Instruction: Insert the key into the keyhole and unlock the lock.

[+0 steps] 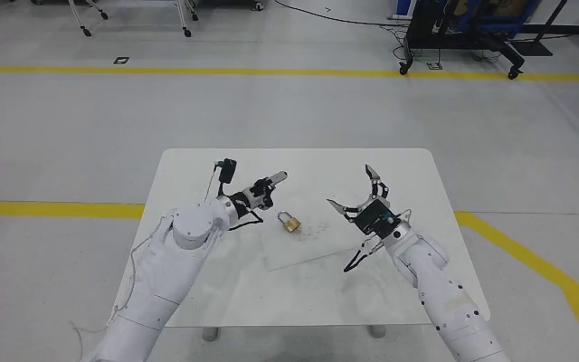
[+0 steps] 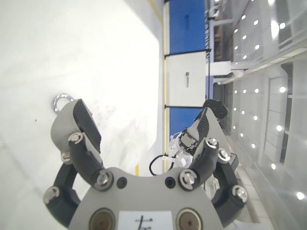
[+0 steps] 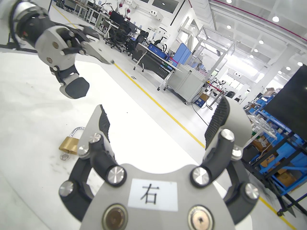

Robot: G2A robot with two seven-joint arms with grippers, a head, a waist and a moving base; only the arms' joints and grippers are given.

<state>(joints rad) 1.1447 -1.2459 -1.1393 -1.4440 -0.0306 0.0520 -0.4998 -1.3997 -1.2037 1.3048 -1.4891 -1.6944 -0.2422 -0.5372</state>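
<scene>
A brass padlock (image 1: 289,222) with a silver shackle lies on the white table (image 1: 199,172) between the two arms. In the right wrist view, a small silver key (image 3: 64,156) rests against the padlock (image 3: 69,144) body; I cannot tell whether it is in the keyhole. My left gripper (image 1: 274,192) hovers open just left of and above the padlock, holding nothing. In the left wrist view, one of its fingers (image 2: 81,120) covers all but the shackle (image 2: 60,99). My right gripper (image 1: 353,188) stands open to the right of the lock, holding nothing.
The padlock lies on a faint scuffed patch of the table (image 3: 36,120). The table's far edge (image 1: 298,150) is a short way beyond both grippers. Wheeled frames (image 1: 461,36) stand on the floor well behind.
</scene>
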